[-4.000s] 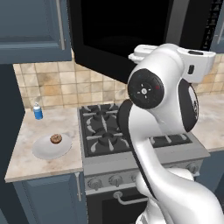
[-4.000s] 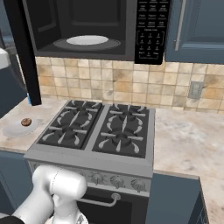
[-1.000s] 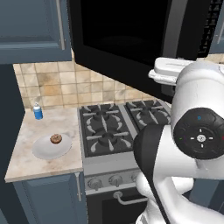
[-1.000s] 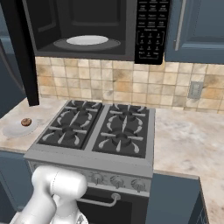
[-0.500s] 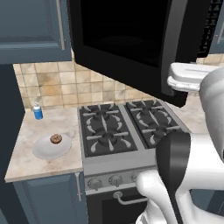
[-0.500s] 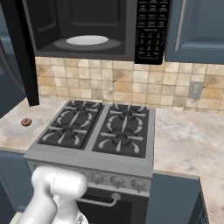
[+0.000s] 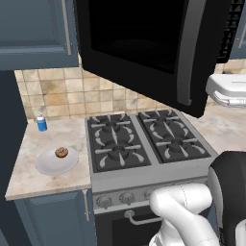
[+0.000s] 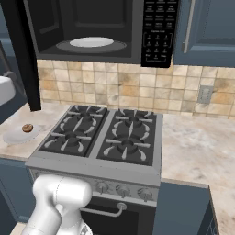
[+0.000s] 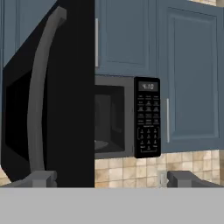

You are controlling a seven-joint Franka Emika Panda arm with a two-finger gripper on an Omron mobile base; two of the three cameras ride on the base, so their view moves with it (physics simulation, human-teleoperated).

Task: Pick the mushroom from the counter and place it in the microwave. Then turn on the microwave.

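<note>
The mushroom (image 7: pixel 61 153) (image 8: pixel 27 128), a small brown lump, lies on a white plate (image 7: pixel 48 166) (image 8: pixel 13 137) on the counter (image 7: pixel 33 180) left of the stove. The microwave (image 8: pixel 105 27) hangs above the stove with its door (image 7: pixel 144 43) (image 9: pixel 57 96) swung wide open; a white plate on a dark grey turntable (image 8: pixel 92 42) shows inside. My gripper (image 9: pixel 113 180) is open and empty, both fingertips (image 9: pixel 41 178) far apart, and it looks at the door and keypad (image 9: pixel 147 118) from a distance. The white hand (image 7: pixel 229 89) sits at the right edge, far from the mushroom.
A black gas stove (image 7: pixel 144 139) (image 8: pixel 105 137) takes up the middle. A small blue bottle (image 7: pixel 42 123) stands at the back of the left counter. Dark blue wall cabinets (image 7: pixel 33 33) (image 9: pixel 188 74) flank the microwave. More counter (image 8: pixel 197 147) runs to the right of the stove.
The arm has swung right and out of the middle of the left base view, uncovering the stove. The mushroom, plate and open door have not moved. The gripper has stayed open.
</note>
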